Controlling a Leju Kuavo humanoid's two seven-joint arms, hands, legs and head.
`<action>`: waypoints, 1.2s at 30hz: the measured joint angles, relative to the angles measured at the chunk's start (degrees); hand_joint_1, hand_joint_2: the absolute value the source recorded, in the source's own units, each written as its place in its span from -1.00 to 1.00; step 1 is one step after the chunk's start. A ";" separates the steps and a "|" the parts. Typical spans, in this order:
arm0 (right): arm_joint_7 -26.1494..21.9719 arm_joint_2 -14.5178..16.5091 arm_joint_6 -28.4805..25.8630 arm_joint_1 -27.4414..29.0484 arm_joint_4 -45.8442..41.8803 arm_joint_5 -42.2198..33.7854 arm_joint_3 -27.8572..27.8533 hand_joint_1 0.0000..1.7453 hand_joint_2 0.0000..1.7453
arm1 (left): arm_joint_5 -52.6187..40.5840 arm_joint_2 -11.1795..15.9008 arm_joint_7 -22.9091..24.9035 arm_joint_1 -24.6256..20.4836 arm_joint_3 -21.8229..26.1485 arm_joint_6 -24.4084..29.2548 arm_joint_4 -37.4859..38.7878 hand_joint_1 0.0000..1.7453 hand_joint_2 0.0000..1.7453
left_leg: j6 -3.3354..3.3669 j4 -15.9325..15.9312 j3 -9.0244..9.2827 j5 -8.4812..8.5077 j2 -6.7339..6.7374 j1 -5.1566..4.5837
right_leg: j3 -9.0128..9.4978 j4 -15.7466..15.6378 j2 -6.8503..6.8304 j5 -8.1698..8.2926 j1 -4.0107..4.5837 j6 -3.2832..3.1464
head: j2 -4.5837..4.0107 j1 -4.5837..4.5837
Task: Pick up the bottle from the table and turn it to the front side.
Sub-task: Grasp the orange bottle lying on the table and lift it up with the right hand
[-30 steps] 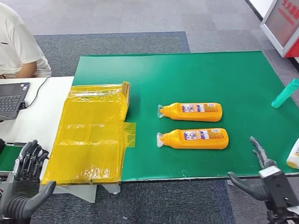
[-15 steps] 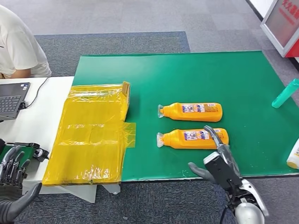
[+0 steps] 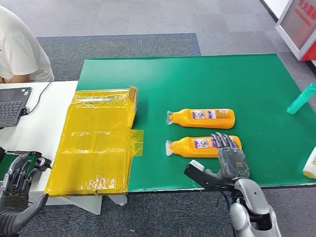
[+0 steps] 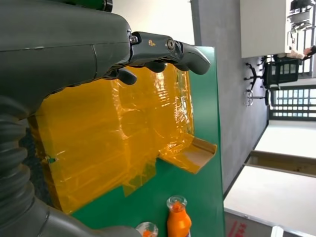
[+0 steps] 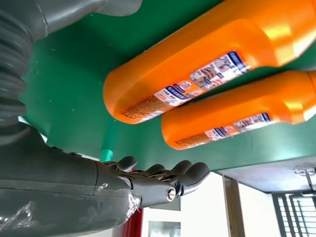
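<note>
On the green mat, the nearer orange plastic bottle lies on its side, small-print label up, beside its twin. Over its base the right hand hovers with fingers spread and empty, seemingly placed to grasp. Off by the yellow plastic sheet, the left hand hangs open.

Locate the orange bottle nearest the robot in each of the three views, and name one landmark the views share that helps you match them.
Head view: the nearer orange bottle lies on its side at centre right, cap to the left, with the right hand over its base end.
Left wrist view: its cap end shows at the picture's lower edge.
Right wrist view: it is the larger bottle across the upper half.
Shared landmark: the green mat.
</note>
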 joint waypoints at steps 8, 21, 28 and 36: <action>0.59 -1.08 1.28 -5.19 9.58 4.46 0.35 -1.00 1.00 | -0.20 0.00 0.54 -0.62 -0.02 -1.73 0.92 -1.00 1.00 | 0.00 0.00 0.00 0.01 0.00 0.00 | 0.00 0.00 0.00 0.01 0.00 0.00 | 0.00 0.01; 2.74 -3.13 2.02 -16.14 27.01 13.93 0.38 -1.00 1.00 | -0.44 -0.02 0.71 -2.33 -0.04 -2.81 3.38 -1.00 1.00 | -0.04 0.00 0.01 0.08 0.00 0.00 | -0.01 0.00 0.00 0.07 0.00 -0.03 | 0.00 0.00; 2.80 -3.37 1.80 -19.13 31.26 14.77 0.38 -1.00 1.00 | -0.64 -0.02 0.71 -2.56 -0.04 -2.74 4.30 -1.00 1.00 | -0.04 0.00 0.01 0.08 0.00 0.00 | -0.02 0.00 0.00 0.07 0.00 -0.04 | 0.00 0.01; 2.57 -3.40 1.76 -20.79 33.72 15.13 0.38 -1.00 1.00 | -1.00 -0.03 0.71 -2.66 -0.15 -2.77 5.11 -1.00 1.00 | -0.06 0.00 0.03 0.10 0.00 0.00 | -0.01 0.00 0.01 0.13 0.01 -0.07 | -0.01 0.01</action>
